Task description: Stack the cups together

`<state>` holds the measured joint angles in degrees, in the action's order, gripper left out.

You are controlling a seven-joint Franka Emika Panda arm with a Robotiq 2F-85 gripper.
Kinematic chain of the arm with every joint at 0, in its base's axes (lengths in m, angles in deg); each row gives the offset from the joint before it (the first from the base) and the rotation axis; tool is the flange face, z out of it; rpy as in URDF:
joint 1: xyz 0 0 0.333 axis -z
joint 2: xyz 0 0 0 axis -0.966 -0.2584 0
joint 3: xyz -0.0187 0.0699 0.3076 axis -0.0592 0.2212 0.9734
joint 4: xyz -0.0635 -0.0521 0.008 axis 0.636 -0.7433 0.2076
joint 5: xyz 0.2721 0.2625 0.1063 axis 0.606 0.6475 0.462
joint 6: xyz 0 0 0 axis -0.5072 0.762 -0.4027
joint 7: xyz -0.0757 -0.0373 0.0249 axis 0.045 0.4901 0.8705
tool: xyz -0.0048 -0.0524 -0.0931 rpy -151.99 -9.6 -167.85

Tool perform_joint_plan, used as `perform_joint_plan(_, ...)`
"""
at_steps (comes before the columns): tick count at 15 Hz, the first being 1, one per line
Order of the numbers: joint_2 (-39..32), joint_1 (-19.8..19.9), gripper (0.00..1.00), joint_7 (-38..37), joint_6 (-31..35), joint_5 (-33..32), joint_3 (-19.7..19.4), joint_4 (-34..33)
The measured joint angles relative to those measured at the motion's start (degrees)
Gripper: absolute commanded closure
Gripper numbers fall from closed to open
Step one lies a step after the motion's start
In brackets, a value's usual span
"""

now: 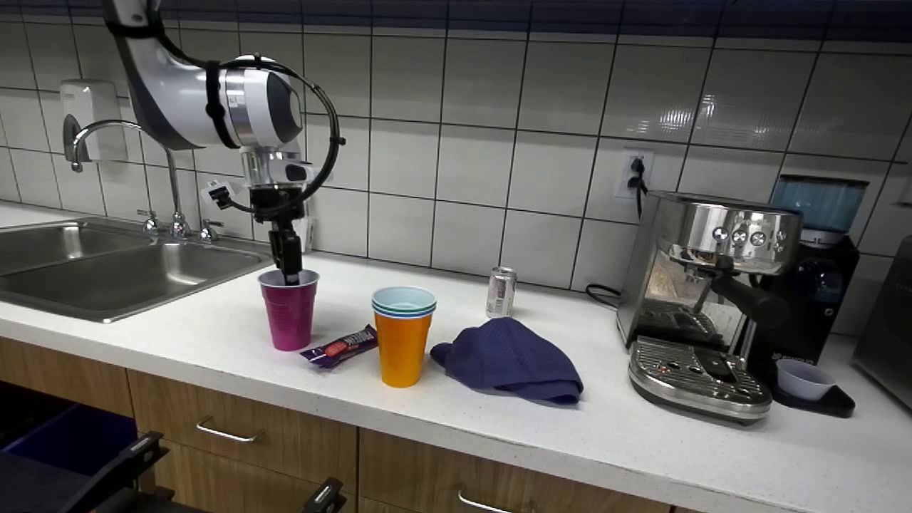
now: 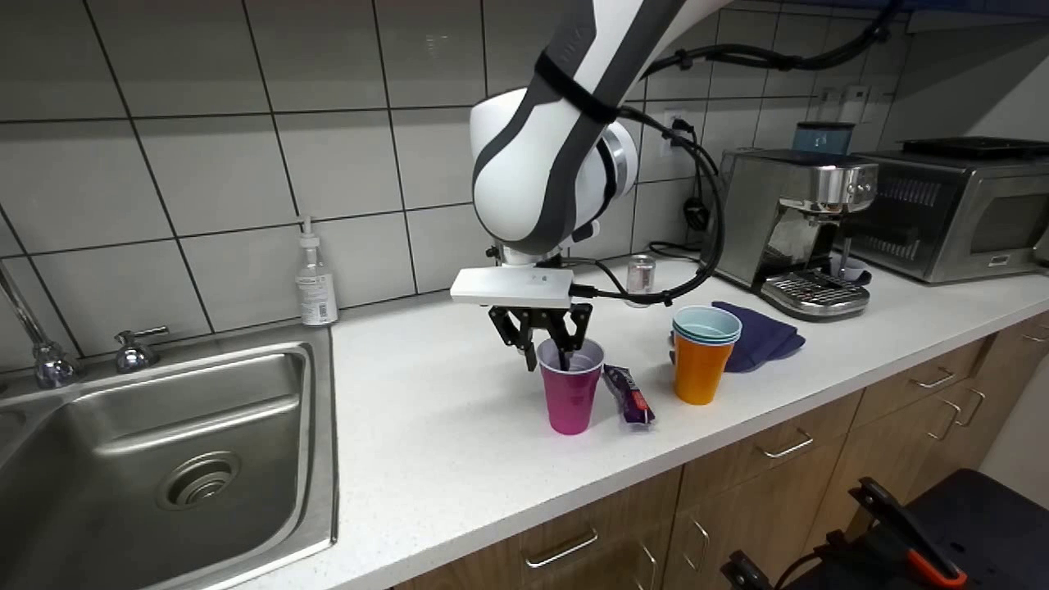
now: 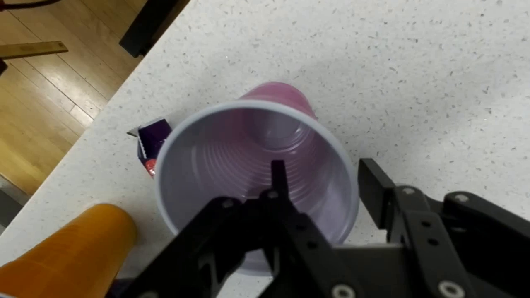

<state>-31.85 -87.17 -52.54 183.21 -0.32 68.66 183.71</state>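
Note:
The purple-magenta cup point(image 1: 291, 318) stands upright on the counter in both exterior views point(image 2: 571, 400). The wrist view looks down into its pale interior point(image 3: 232, 165). My gripper point(image 3: 322, 169) is open and straddles the cup's wall: one finger is inside the cup, the other outside beside the rim, with gaps to the wall. It points down over the cup in both exterior views point(image 1: 288, 274) point(image 2: 547, 360). The orange cup point(image 1: 402, 350) stands upright with other cups nested in it point(image 2: 702, 373); only their greenish and blue rims point(image 1: 404, 303) show. The orange cup also shows tilted in the wrist view point(image 3: 83, 248).
A purple-wrapped bar point(image 1: 340, 347) lies between the purple cup and the orange stack. A dark blue cloth point(image 1: 509, 362) lies beside the stack. A silver can point(image 1: 501, 292) stands near the wall. A sink point(image 2: 197, 483) and an espresso machine point(image 1: 705, 306) flank the area.

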Motion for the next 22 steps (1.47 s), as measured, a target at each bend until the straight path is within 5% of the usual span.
perform_joint_plan(3, -0.03, 0.00, 1.00, 0.77, 0.00, 0.12, -0.58, 0.00)
perform_joint_plan(22, 3.43, -0.47, 0.99, 15.80, -1.31, -0.03, -0.87, 0.03)
